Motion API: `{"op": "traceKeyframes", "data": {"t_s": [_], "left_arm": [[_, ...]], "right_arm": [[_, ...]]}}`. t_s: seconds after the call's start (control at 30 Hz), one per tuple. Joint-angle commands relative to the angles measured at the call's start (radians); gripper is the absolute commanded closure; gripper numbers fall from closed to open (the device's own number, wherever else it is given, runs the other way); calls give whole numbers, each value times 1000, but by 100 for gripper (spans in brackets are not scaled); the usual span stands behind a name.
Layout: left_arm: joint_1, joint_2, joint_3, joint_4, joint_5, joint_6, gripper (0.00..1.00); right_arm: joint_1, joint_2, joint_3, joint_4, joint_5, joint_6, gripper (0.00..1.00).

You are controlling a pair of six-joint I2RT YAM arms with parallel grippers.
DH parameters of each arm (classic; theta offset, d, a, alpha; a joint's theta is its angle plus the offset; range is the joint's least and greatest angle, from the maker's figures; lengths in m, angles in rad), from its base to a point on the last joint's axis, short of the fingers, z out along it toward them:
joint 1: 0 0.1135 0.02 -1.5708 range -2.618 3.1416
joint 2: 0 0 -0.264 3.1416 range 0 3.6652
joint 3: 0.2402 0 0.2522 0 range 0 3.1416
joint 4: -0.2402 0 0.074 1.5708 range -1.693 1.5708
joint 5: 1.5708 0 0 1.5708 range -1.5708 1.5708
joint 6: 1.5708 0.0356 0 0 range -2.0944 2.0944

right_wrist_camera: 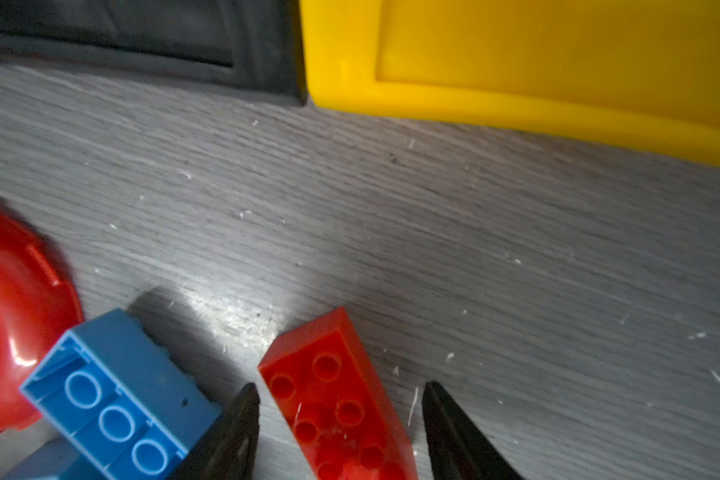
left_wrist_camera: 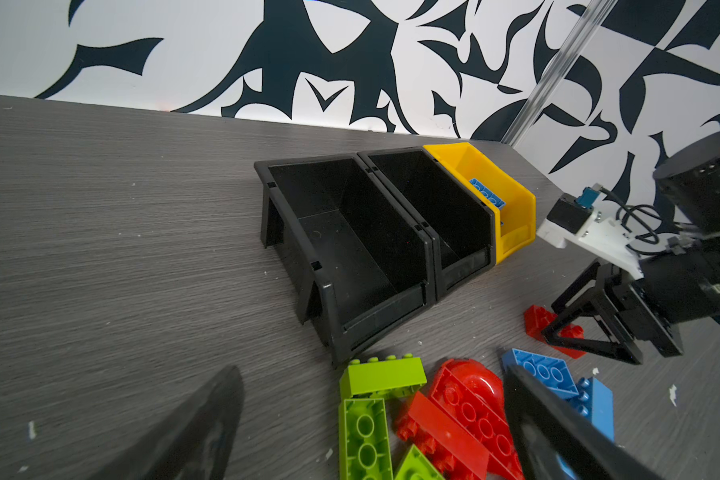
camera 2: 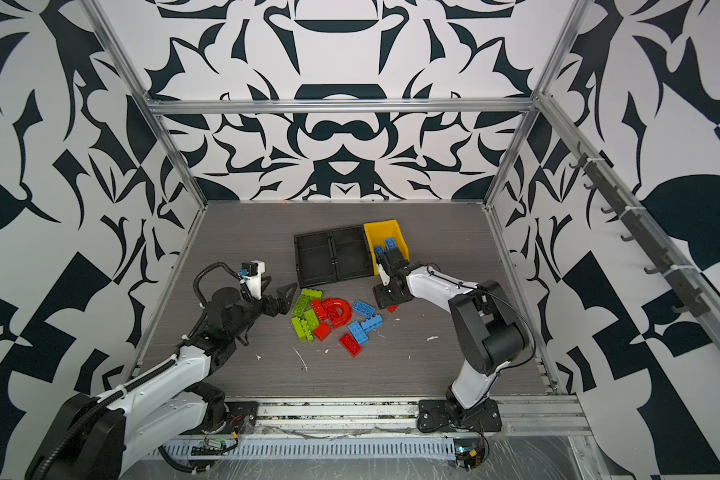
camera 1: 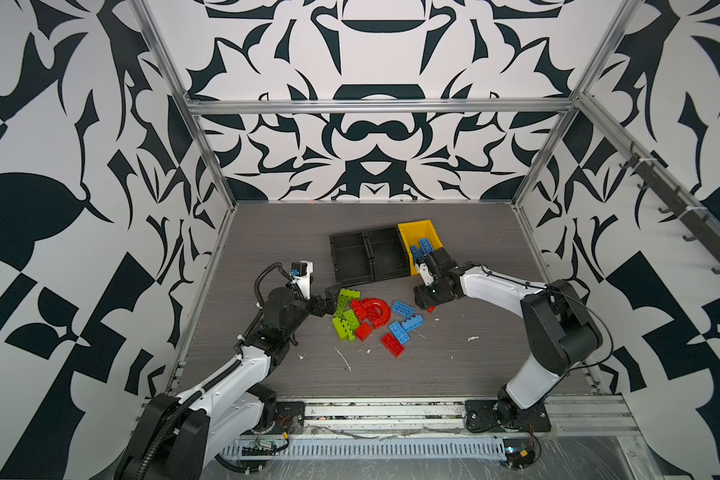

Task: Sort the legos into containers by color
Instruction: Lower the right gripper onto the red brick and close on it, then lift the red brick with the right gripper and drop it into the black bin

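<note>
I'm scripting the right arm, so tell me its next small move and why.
Probably close the right gripper on the red brick: in the right wrist view the brick lies on the table between its open jaws, with a gap showing on each side, so it is framed but not yet gripped.

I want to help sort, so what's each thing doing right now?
Left end effector: open, empty, beside green bricks.
Right end effector: open, straddling a red brick on the table.
Yellow bin: holds blue bricks.
Middle black bin: empty.
Outer black bin: empty.
Loose bricks: unsorted on the table.
</note>
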Motion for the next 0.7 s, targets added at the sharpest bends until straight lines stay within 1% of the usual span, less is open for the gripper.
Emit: {"op": "traceKeyframes", "data": {"t_s": [0.0, 0.4, 0.53, 0.67], "left_arm": [[-1, -11, 17, 6, -2, 0, 0], [-1, -21, 13, 6, -5, -1, 0], [-2, -20, 14, 6, -6, -1, 0], [-2, -19, 13, 7, -6, -2, 0]], "right_arm": [[4, 4, 33, -23, 11, -13, 38], [6, 30, 39, -9, 6, -1, 56], [7, 22, 45, -7, 7, 2, 63], [16, 0, 59, -17, 19, 4, 67]]}}
